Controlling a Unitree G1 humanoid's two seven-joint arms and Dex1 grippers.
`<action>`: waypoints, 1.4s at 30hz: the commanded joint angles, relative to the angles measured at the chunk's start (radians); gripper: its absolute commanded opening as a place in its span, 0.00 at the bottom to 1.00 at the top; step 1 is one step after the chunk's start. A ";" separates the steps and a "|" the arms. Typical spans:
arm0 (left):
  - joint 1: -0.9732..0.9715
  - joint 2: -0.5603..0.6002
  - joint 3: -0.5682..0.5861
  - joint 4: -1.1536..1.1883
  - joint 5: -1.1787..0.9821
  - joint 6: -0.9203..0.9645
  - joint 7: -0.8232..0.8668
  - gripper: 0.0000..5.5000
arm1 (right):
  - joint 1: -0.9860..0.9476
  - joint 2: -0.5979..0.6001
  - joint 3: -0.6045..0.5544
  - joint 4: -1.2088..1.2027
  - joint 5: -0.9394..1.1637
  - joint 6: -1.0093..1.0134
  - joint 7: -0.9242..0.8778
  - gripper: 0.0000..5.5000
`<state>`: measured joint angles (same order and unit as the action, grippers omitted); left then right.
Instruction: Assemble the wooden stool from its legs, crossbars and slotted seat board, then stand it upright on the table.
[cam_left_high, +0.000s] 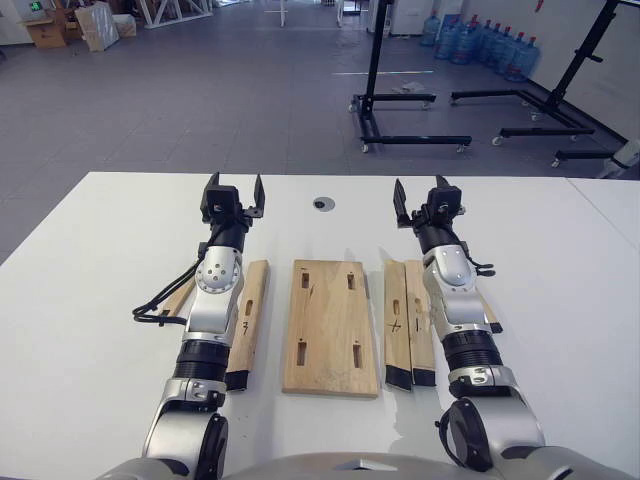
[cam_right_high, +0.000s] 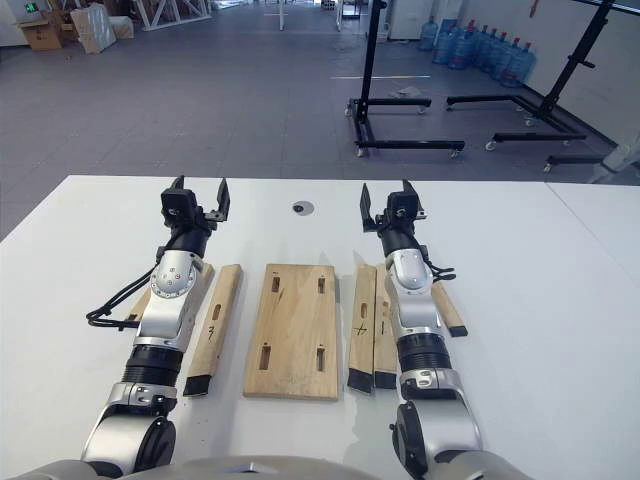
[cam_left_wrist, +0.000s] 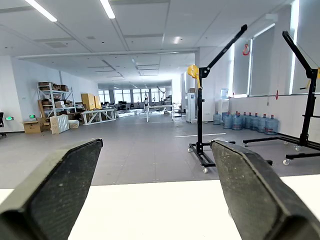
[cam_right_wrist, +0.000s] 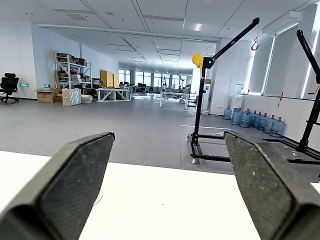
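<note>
The slotted seat board (cam_left_high: 330, 326) lies flat in the middle of the white table (cam_left_high: 560, 260). One leg (cam_left_high: 247, 322) with a black tip lies left of it, and another wooden piece (cam_left_high: 178, 297) peeks out under my left arm. Two legs (cam_left_high: 407, 322) lie side by side right of the board; a further piece (cam_left_high: 490, 315) shows beyond my right arm. My left gripper (cam_left_high: 235, 191) hovers open past the far ends of the left pieces. My right gripper (cam_left_high: 420, 195) is open too, level with it, holding nothing.
A round cable grommet (cam_left_high: 322, 204) sits in the table between the grippers. Beyond the far table edge are black wheeled stands (cam_left_high: 415, 115) and water bottles (cam_left_high: 490, 45) on the floor.
</note>
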<state>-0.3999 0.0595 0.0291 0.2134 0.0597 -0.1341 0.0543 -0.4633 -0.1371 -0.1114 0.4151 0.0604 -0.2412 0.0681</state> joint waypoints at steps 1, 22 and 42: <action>-0.014 -0.003 -0.007 0.007 0.003 0.013 -0.004 0.73 | 0.003 0.007 -0.002 -0.012 0.006 0.014 -0.001 0.73; 0.030 -0.018 -0.035 0.009 0.061 -0.025 0.015 0.73 | 0.037 0.047 0.020 -0.051 0.015 0.036 0.022 0.73; -0.041 0.007 -0.023 0.099 0.055 -0.064 0.005 0.73 | -0.033 0.042 0.021 0.045 0.000 -0.018 0.012 0.73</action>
<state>-0.4373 0.0675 0.0110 0.3160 0.1185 -0.1947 0.0645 -0.4748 -0.0889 -0.0895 0.4578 0.0604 -0.2544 0.0804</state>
